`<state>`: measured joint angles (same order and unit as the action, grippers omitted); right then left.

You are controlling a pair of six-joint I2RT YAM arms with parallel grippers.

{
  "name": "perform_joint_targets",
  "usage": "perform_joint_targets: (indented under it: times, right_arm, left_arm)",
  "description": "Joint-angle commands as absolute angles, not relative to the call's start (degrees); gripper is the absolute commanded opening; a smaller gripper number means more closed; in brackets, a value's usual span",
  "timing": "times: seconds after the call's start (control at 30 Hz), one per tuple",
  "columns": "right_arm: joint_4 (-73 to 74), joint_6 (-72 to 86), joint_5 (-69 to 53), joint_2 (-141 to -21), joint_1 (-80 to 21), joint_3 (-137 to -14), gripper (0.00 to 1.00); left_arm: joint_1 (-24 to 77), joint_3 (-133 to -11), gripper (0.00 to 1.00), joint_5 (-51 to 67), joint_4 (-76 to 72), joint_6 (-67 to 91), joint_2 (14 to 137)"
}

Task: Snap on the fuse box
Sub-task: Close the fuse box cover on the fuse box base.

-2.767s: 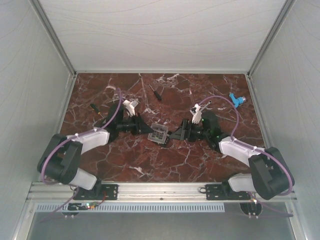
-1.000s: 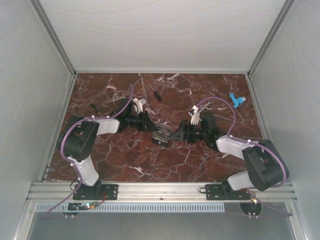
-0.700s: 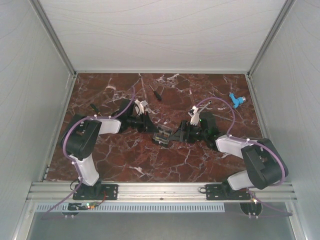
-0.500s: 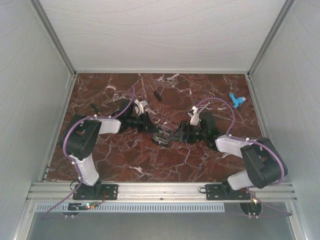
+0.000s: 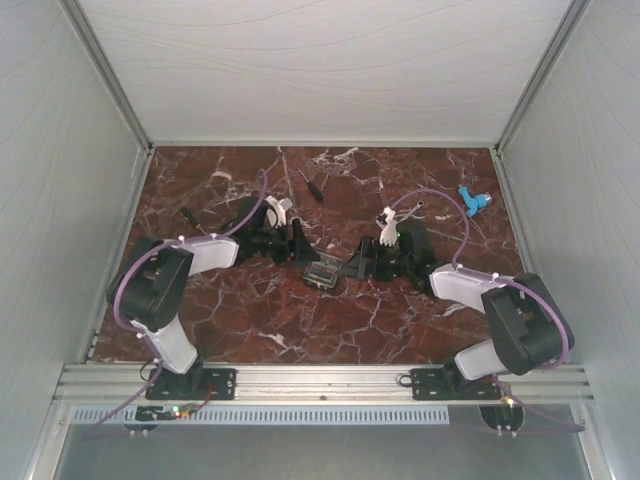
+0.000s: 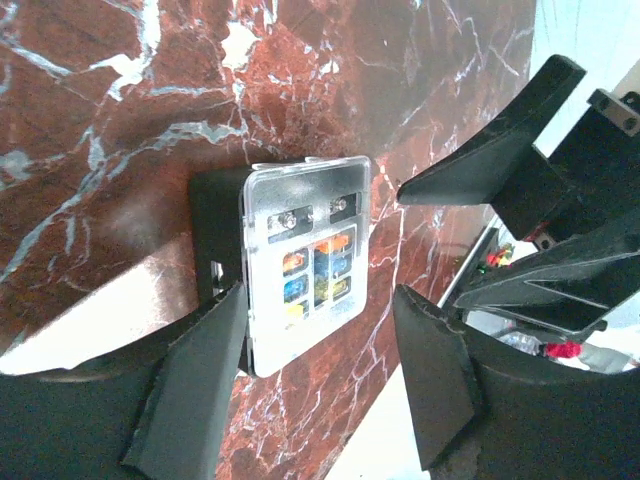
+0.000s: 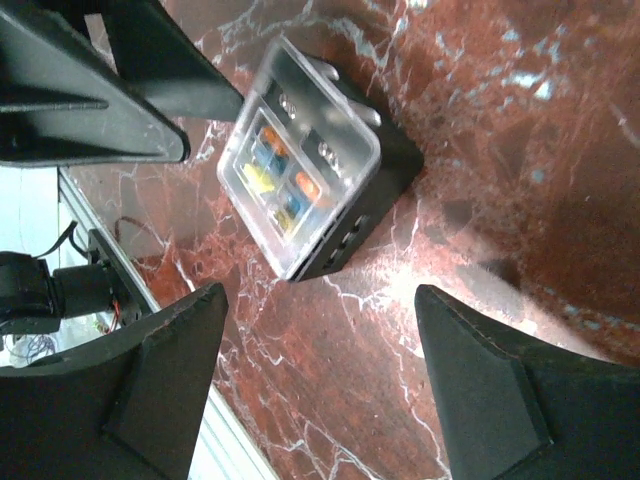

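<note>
The fuse box [image 5: 322, 272] sat near the table's [image 5: 400, 325] middle, well away from every edge, with a clear lid [image 6: 305, 255] on its face. The left gripper [image 5: 305, 254] lay stretched low at its left, jaws apart and holding nothing, one finger [image 6: 205, 370] just beside the box's wall. The right gripper [image 5: 350, 267] faced it, jaws wide and empty, short of the box. The wrist views showed coloured fuses under the lid. Only the top view showed the screwdriver [image 5: 315, 187] near the far edge.

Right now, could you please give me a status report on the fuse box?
Left gripper open, right gripper open. Clear lid sits on fuse box, between them. Screwdriver well clear.
</note>
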<state>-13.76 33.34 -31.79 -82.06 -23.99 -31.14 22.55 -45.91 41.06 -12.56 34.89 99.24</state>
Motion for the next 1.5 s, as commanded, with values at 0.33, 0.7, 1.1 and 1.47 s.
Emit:
perform_joint_targets:
  times: [0.33, 0.7, 1.1, 1.47]
  right_arm:
    - [-9.14, 25.58, -27.67, -93.97, -24.17, -48.57, 0.74]
    - [-5.51, 21.12, -34.29, -106.8, -26.97, -58.21, 0.7]
    - [-11.42, 26.68, -39.24, -99.33, -29.01, -45.38, 0.67]
    - [-13.38, 28.25, -38.49, -99.07, -29.14, -42.5, 0.64]
  left_arm:
    - [22.67, -33.44, 0.65, 31.8, -18.78, 42.09, 85.59]
    - [23.82, -27.87, 0.64, 35.07, -29.61, 47.96, 89.62]
    - [23.57, -29.04, 0.63, 35.14, -30.11, 46.71, 93.46]
    - [23.55, -30.31, 0.41, 33.88, -27.07, 44.11, 94.3]
